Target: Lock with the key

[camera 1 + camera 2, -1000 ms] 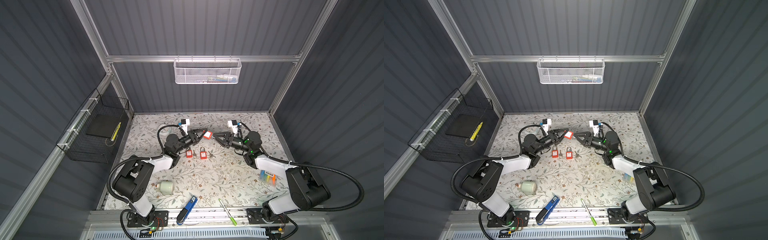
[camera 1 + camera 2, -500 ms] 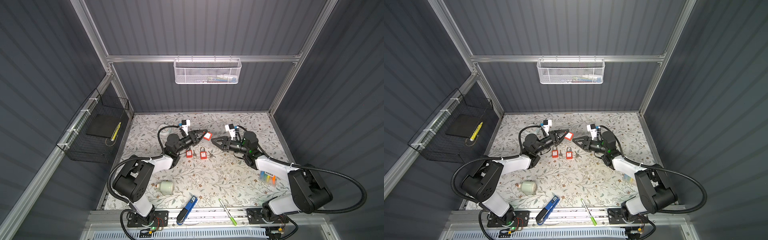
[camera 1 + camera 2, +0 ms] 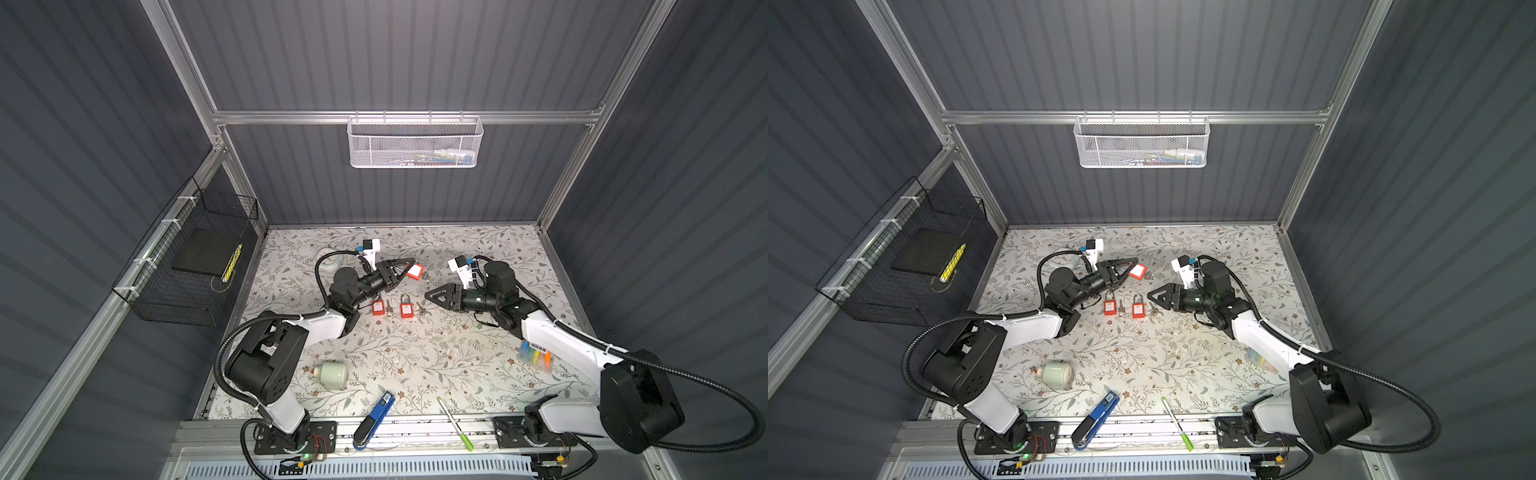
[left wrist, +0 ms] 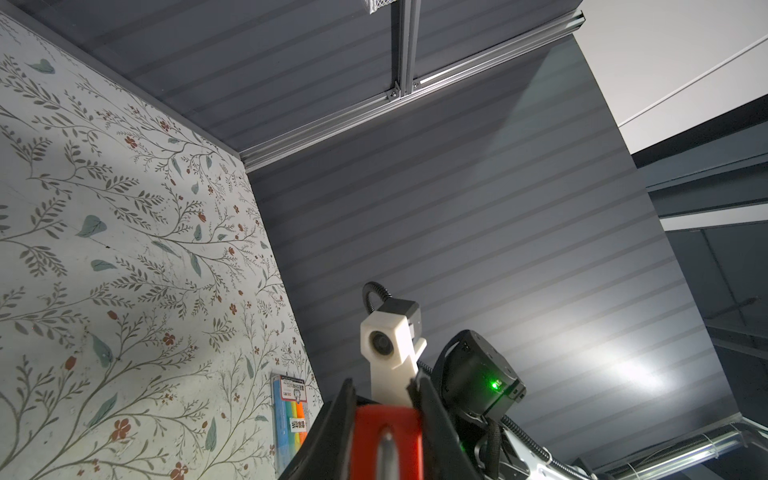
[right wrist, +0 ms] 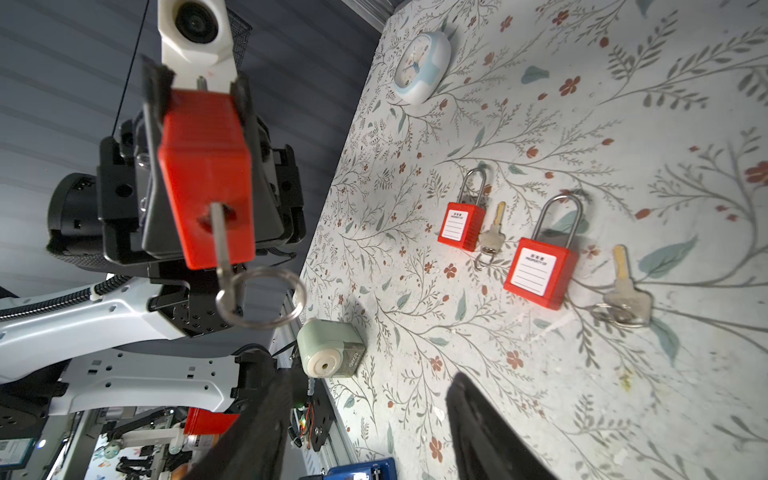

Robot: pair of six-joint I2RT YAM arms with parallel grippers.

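Clamps hard, light-looking red padlock in left gripper, shows right gripper spread and empty, calls for a flat pinch on the thin, stiff, likely slippery key.

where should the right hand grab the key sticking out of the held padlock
Probably take the key by its flat head, between the red padlock and the dangling ring. Come in with the right hand straight along the key's axis: the head shows edge-on, so the hand closes on its broad faces.
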